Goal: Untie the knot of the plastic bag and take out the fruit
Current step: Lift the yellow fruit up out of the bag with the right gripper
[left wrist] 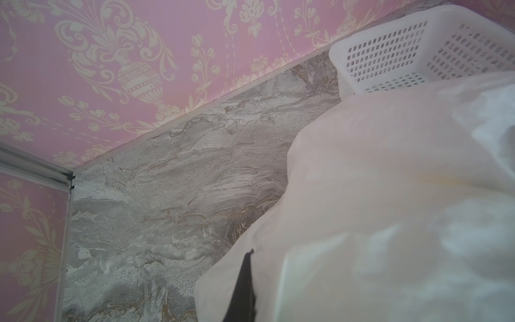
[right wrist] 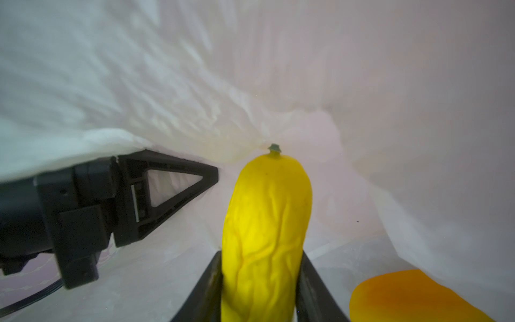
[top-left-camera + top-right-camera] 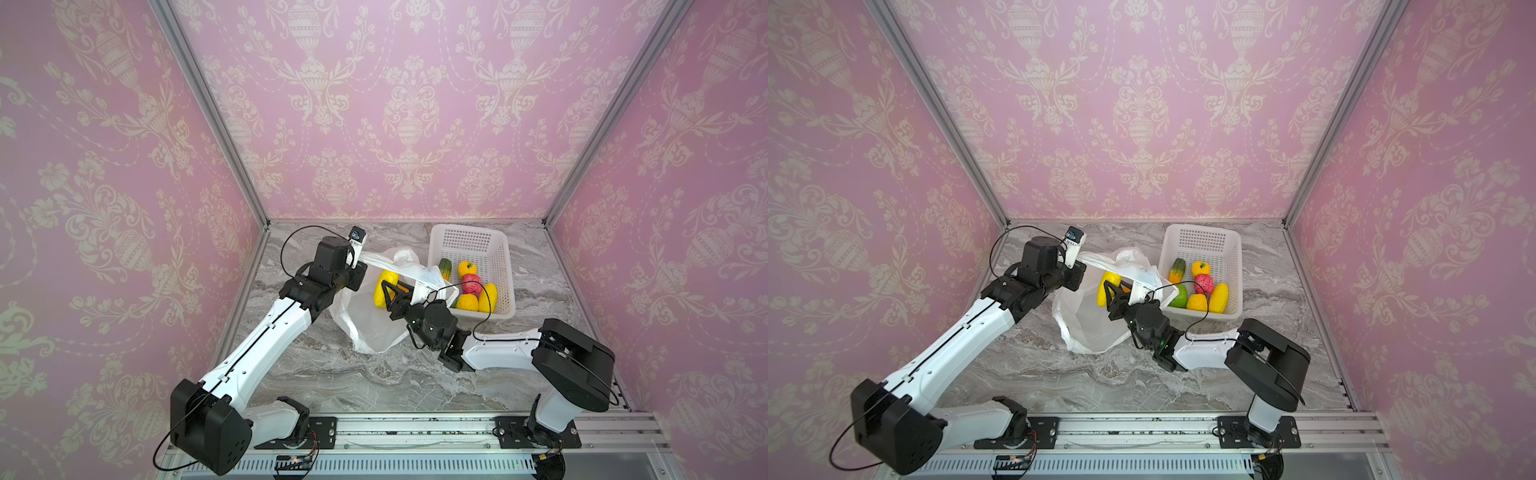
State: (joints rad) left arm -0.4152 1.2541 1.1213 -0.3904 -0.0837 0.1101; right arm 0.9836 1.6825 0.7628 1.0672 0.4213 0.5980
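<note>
The plastic bag [image 3: 370,324] [image 3: 1088,324] lies open on the marble table, left of the basket. My left gripper [image 3: 362,266] [image 1: 245,273] is shut on the bag's upper edge and holds it up; white film covers the lower right of the left wrist view. My right gripper [image 3: 388,291] [image 2: 262,253] reaches inside the bag, and its jaws press both sides of a long yellow fruit [image 2: 264,223] [image 3: 1101,297]. An orange fruit [image 2: 412,298] lies beside it in the bag. The left gripper's black finger [image 2: 167,189] shows under the draped film. The knot is out of view.
A white perforated basket [image 3: 469,228] [image 3: 1202,227] [image 1: 390,55] stands at the back right against the bag, with several fruit in it, among them a pink-red one [image 3: 471,284]. Pink walls and metal posts close in the table on three sides.
</note>
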